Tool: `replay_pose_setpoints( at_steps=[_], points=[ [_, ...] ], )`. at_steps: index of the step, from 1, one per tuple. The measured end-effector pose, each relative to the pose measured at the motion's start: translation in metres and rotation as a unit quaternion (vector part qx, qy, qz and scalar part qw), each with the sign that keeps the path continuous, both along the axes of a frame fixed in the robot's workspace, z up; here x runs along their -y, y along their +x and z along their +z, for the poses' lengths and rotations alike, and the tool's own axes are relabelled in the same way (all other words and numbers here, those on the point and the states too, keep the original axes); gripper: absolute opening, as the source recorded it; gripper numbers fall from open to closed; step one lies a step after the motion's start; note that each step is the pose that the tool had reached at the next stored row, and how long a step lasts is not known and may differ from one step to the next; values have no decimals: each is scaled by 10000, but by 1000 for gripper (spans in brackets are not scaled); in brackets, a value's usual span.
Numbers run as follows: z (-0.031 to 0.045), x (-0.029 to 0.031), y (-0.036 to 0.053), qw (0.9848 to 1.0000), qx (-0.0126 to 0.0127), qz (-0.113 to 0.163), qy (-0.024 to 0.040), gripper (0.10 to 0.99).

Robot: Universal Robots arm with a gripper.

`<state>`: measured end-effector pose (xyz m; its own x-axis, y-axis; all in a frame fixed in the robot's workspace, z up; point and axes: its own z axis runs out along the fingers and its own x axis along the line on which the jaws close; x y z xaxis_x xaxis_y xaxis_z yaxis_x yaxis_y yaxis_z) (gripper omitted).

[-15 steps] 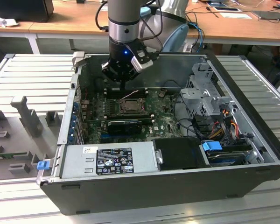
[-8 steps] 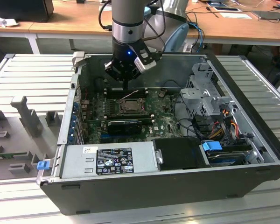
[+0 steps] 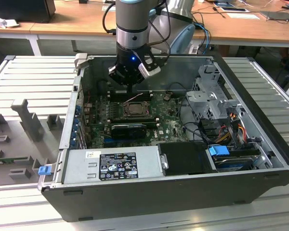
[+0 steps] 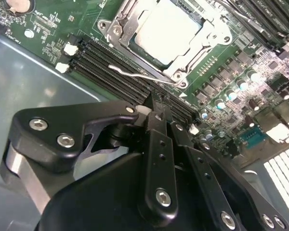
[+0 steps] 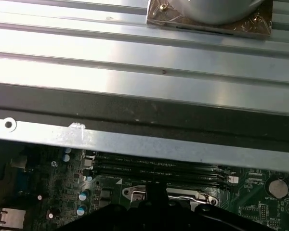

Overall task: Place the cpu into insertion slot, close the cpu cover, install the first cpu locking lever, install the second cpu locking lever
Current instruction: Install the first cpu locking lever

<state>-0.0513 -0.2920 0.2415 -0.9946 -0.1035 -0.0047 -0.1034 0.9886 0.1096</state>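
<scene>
In the exterior view, the gripper (image 3: 127,85) is hanging inside the open computer case (image 3: 183,187), just above the far edge of the insertion slot (image 3: 135,109) on the green board. In the second wrist view, the cpu (image 4: 166,29) is lying in the slot with the cpu cover (image 4: 207,45) down around it; a thin wire lever (image 4: 135,73) is sitting beside the slot, and the gripper's fingers (image 4: 156,113) are pressing together with nothing between them. In the first wrist view, the gripper is hovering at the slot's metal rim (image 5: 183,195), near the memory slots (image 5: 159,168).

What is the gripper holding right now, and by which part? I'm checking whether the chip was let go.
Nothing. The gripper hangs with its fingers together and empty, while the cpu lies in the insertion slot under the cpu cover.
</scene>
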Motion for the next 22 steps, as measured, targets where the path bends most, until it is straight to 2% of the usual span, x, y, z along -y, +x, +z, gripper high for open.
replay_pose_setpoints(
  at_steps=[4, 7, 11, 14, 18, 22],
  points=[
    [-22, 0, 4, 10000, 0, 1, 0, 106],
    [-86, -1, 102, 10000, -2, -5, 0, 106],
    [-113, -4, 155, 10000, -3, -23, 0, 106],
    [-125, -28, 186, 10000, -2, -25, 1, 106],
    [-159, -28, 211, 9998, -3, -178, -1, 106],
    [-193, -33, 278, 9998, -2, -210, 0, 106]
  ],
)
